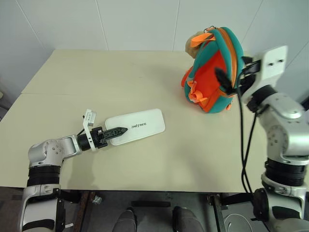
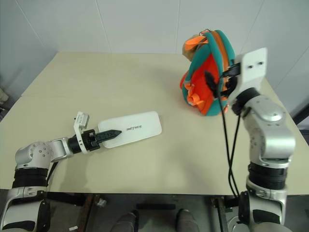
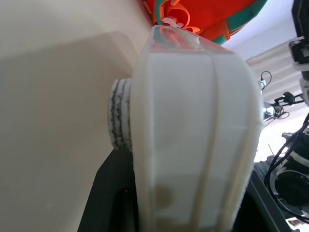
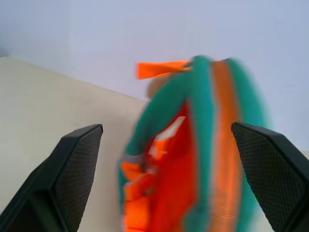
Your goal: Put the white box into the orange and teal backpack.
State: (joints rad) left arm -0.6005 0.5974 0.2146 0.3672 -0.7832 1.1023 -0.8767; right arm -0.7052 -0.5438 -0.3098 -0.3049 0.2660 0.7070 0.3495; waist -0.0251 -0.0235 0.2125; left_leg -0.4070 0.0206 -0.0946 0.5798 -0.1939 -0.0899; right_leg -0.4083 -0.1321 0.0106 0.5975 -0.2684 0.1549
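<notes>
— Starting from the left gripper (image 1: 116, 132): what did it have?
— Its two black fingers were pinched on the near end of the white box (image 1: 136, 125), one finger lying over the top face. The box was held a little above the beige table (image 1: 96, 77), lettering up, with its far end angled toward the backpack.
— And the right gripper (image 4: 166, 164)?
— Its fingers stood wide apart with nothing between them (raised above the tabletop), pointed at the orange and teal backpack (image 1: 215, 72).
— Where was the backpack?
— Standing upright at the table's far right, well apart from the box, orange straps facing the box.
</notes>
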